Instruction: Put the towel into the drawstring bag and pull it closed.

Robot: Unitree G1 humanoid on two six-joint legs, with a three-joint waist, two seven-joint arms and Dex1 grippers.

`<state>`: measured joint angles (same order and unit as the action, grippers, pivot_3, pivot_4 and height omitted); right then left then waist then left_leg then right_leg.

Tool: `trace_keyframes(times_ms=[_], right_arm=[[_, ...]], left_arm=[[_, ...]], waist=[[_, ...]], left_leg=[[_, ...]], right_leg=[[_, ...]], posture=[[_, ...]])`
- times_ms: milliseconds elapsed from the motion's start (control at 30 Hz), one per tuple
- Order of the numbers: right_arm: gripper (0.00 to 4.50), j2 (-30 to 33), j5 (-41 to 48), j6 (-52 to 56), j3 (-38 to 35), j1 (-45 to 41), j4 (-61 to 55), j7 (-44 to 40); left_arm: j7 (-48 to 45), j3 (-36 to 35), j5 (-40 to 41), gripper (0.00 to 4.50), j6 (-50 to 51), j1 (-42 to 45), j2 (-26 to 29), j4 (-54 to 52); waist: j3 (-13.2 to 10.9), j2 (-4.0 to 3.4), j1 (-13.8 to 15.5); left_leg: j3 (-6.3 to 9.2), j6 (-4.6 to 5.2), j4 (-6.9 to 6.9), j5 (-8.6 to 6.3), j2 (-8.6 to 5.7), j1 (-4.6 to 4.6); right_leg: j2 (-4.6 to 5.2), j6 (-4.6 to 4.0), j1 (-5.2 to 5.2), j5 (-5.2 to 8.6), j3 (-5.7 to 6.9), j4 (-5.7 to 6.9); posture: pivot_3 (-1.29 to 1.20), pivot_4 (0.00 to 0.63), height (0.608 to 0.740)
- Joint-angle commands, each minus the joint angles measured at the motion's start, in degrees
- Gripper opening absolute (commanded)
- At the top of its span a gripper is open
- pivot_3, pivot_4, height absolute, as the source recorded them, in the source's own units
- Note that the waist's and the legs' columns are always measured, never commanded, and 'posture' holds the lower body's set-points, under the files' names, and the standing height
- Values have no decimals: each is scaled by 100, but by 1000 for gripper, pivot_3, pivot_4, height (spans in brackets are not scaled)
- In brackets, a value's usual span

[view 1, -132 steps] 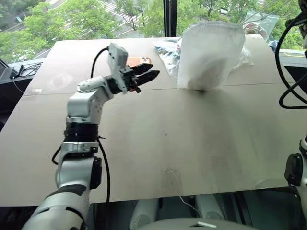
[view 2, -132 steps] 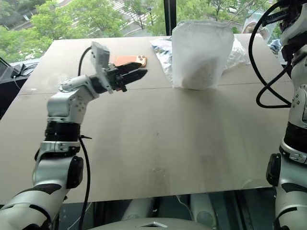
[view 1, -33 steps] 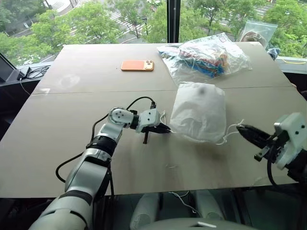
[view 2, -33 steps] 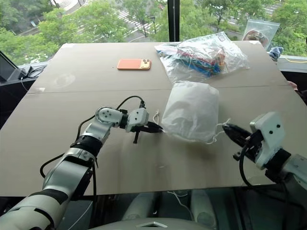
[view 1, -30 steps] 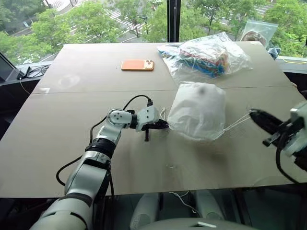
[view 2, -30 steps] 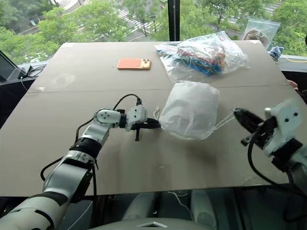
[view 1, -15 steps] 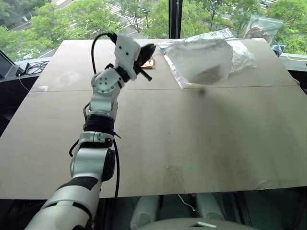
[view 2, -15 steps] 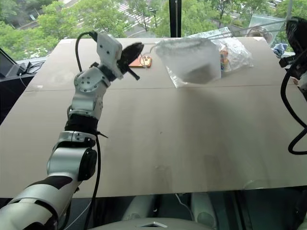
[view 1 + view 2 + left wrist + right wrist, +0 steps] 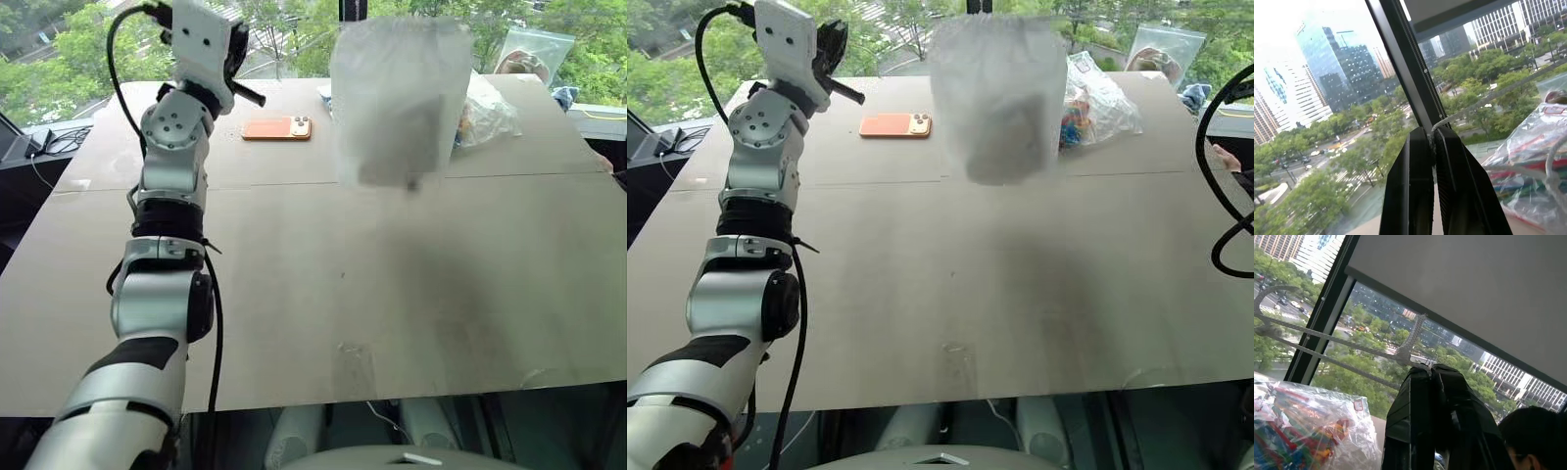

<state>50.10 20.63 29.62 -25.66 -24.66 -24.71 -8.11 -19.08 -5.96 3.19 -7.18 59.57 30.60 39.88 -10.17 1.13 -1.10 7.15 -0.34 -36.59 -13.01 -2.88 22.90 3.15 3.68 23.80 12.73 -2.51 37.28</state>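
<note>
White drawstring bag (image 9: 400, 98) hangs in mid-air above the table (image 9: 323, 284), a darker lump inside. Left gripper (image 9: 1432, 139) and right gripper (image 9: 1431, 372) each pinch a cord (image 9: 1488, 95). Orange phone (image 9: 277, 128) shows no readable lettering.

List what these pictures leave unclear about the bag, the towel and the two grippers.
- Drawstring bag: motion-blurred in both eye views; its mouth is blurred just below the top edge, so closure can't be judged.
- Towel: a vague shape through the bag's fabric.
- Left gripper: shut on a cord; its run to the bag is out of frame.
- Right gripper: shut on a cord.
</note>
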Motion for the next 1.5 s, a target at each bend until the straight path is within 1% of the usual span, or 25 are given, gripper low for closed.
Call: trace_keyframes(times_ms=[33, 233, 267, 333, 400, 467, 533, 567, 600, 633, 733, 833, 867, 933, 967, 1000, 1067, 1100, 1133, 1200, 1233, 1300, 1367, 1400, 1500], right_arm=[[0, 20, -470, -131, -898, 52, 195, 363], [0, 32, -512, -314, -1063, -62, 466, 291], [0, -1, -387, -273, -1056, -80, 450, 214], [0, -145, 238, 89, -934, 69, 252, -223], [0, -286, 662, 244, -591, 644, -166, -830], [0, -435, 1048, 434, -191, 1411, -718, -1351], [0, -578, 1288, 664, 332, 2230, -1312, -1660], [0, -646, 1327, 722, 555, 2554, -1521, -1751], [0, -736, 1372, 797, 762, 2823, -1679, -1766], [0, -800, 1390, 835, 873, 2973, -1765, -1766], [0, -919, 843, 684, 1527, 3183, -1751, -1647], [0, -1106, 399, 453, 1963, 3040, -1456, -1536], [0, -1275, 288, 413, 2041, 2894, -1255, -1401], [639, -1468, -86, 165, 2345, 2583, -820, -1328], [1146, -1574, -212, 54, 2465, 2437, -611, -1321], [1409, -1634, -271, -28, 2531, 2362, -484, -1367], [2311, -1649, -338, -136, 2550, 2345, -371, -1506], [2810, -1609, -350, -198, 2487, 2421, -382, -1601], [3190, -1567, -321, -243, 2379, 2529, -427, -1689], [4152, -1484, -159, -296, 2000, 2892, -605, -1869], [4500, -1421, -85, -370, 1780, 3165, -716, -2007], [4500, -1317, 43, -520, 1359, 3752, -933, -2290], [4500, -1267, 186, -654, 951, 4300, -1141, -2556], [4500, -1287, 298, -662, 750, 4480, -1222, -2618], [4500, -1344, 485, -672, 335, 4764, -1345, -2698]], left_arm=[[536, -658, 140, 56, 320, -149, 500, -27], [443, -733, 284, 56, 369, -365, 734, -155], [299, -733, 362, 56, 376, -415, 748, -191], [-284, -672, 623, 56, 288, -711, 718, -449], [-1085, -490, 902, 56, 290, -1389, 644, -979], [-1544, -326, 1008, 56, 296, -2178, 596, -1492], [-1823, -202, 1076, 56, 435, -2999, 528, -2004], [-1957, -180, 1166, 56, 544, -3317, 474, -2224], [-2047, -140, 1186, 56, 587, -3631, 445, -2440], [-2101, -125, 1191, 56, 622, -3817, 428, -2586], [-2322, 4, 1278, 56, 1018, -4400, 406, -3143], [-2432, 12, 1383, 56, 1319, -4611, 353, -3430], [-2427, 24, 1393, 56, 1407, -4628, 328, -3474], [-2508, 126, 1371, 0, 1460, -4611, 271, -3524], [-2576, 161, 1400, 0, 1515, -4581, 242, -3518], [-2702, 190, 1474, 0, 1600, -4564, 235, -3519], [-2980, 158, 1627, 0, 1608, -4626, 284, -3580], [-3109, 55, 1783, 332, 1673, -4696, 325, -3658], [-3200, -79, 1967, 704, 1808, -4781, 371, -3761], [-3387, -308, 2229, 1451, 2038, -5123, 561, -4075], [-3457, -427, 2366, 1964, 2193, -5356, 663, -4275], [-3481, -669, 2569, 2845, 2444, -5791, 817, -4630], [-3448, -927, 2776, 3856, 2687, -6171, 914, -4957], [-3424, -1043, 2877, 4142, 2826, -6338, 957, -5108], [-3362, -1346, 3039, 4142, 3016, -6781, 992, -5448]], waist=[[0, 0, 10], [0, 0, 27], [0, 0, 26], [1, -1, 15], [12, -5, -12], [13, -8, -29], [9, -9, -63], [9, -9, -71], [9, -9, -73], [9, -9, -72], [9, -7, -58], [9, -8, -35], [9, -7, -24], [8, -10, -1], [8, -10, 4], [8, -10, 7], [8, -10, 10], [8, -10, 11], [8, -10, 17], [9, -10, 18], [9, -11, 17], [9, -12, 20], [9, -12, 29], [9, -12, 31], [10, -14, 24]], left_leg=[[1, 0, 0, 0, 0, 0], [0, 0, 0, 0, -1, 0], [-1, 0, 0, 0, -1, 0], [-1, 0, 0, 0, -1, -2], [-6, 0, 5, 0, 3, -8], [-13, 0, 19, 0, 9, -19], [-15, 0, 23, 0, 16, -19], [-14, 0, 23, 0, 15, 0], [-11, 1, 22, -1, 18, -3], [-9, 2, 22, -2, 18, -2], [-8, 5, 7, -3, 16, -4], [-15, 6, -3, -2, 19, -26], [-13, 5, -8, -2, 23, -27], [-13, 3, -21, -1, 33, -30], [-16, 3, -25, 0, 33, -33], [-18, 2, -27, 0, 33, -34], [-18, 2, -28, 0, 33, -33], [-19, 1, -27, 0, 33, -30], [-17, 1, -26, 0, 33, -27], [-17, 0, -24, -1, 33, -23], [-18, 1, -21, -2, 33, -21], [-19, 2, -6, -4, 32, -17], [-20, 4, 9, -5, 33, -16], [-20, 6, 10, -6, 33, -16], [-22, 7, 10, -7, 40, -21]], right_leg=[[0, 0, 1, 0, 0, 0], [1, 0, 0, 0, 1, 1], [1, 0, 0, 0, 0, 1], [1, -1, 0, 0, 0, 1], [1, -1, -3, 0, -4, 0], [1, -3, -8, 0, -9, -8], [0, -4, -8, 0, -11, -11], [0, -4, 10, -1, -12, -11], [2, -5, 8, 1, -13, -7], [3, -5, 8, 0, -12, -10], [4, -3, 0, -1, -12, -11], [-2, 2, -22, -3, -6, -14], [-6, 5, -23, -3, -3, -12], [-20, 6, -26, -3, 1, -6], [-21, 8, -26, -4, -1, 6], [-21, 8, -26, -4, -2, 10], [-24, -4, -23, -12, -2, 13], [-24, -12, -20, -16, -2, 14], [-23, -13, -18, -16, -1, 14], [-18, -14, -16, -15, 0, 12], [-14, -13, -15, -15, -1, 9], [-9, -12, -13, -13, -2, -11], [-6, -11, -13, -13, -2, -29], [-6, -11, -14, -13, -1, -33], [-7, -10, -19, -12, -4, -36]], posture=[[0, 150, 740], [0, 150, 740], [0, 150, 740], [0, 150, 740], [0, 150, 740], [0, 150, 740], [0, 150, 740], [0, 150, 740], [0, 150, 740], [0, 150, 740], [0, 150, 740], [0, 150, 740], [0, 150, 740], [0, 150, 740], [0, 150, 740], [0, 150, 740], [0, 150, 740], [0, 150, 740], [0, 150, 740], [0, 150, 740], [0, 150, 740], [0, 150, 740], [0, 150, 740], [0, 150, 740], [0, 150, 740]])
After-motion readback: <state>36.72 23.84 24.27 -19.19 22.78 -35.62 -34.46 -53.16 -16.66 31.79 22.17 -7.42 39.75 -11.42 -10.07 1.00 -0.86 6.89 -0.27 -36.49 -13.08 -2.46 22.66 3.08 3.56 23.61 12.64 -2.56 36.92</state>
